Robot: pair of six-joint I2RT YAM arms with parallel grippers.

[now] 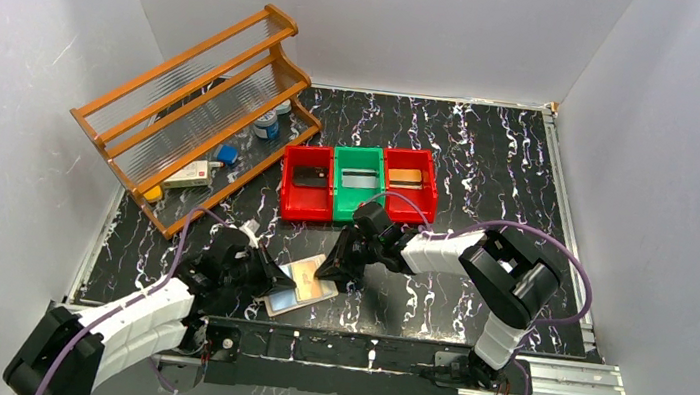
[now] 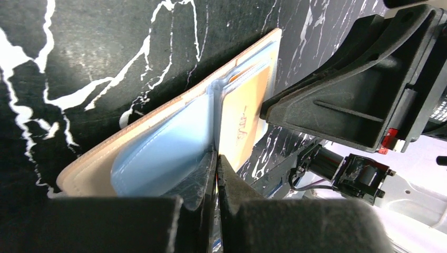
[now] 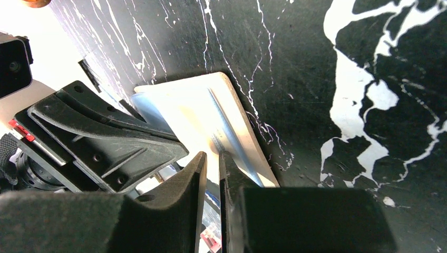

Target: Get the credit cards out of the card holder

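Black, white-veined table (image 1: 492, 155): your tan leather card holder (image 1: 302, 290) lies open at six o'clock from the green bin (image 1: 355, 212). Left gripper (image 2: 216, 156) pinches its glossy blue sleeve (image 2: 158, 158) from nine; right gripper (image 3: 212, 158) nips its two-o'clock edge.

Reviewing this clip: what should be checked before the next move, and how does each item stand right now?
1. Card holder lies open on the table: ok.
2. Left gripper shut on its blue sleeve: ok.
3. Credit cards lying in the bins: ok.
4. Right gripper pinches a card rather than the sleeve: cannot tell.
5. A card is left inside the holder: cannot tell.
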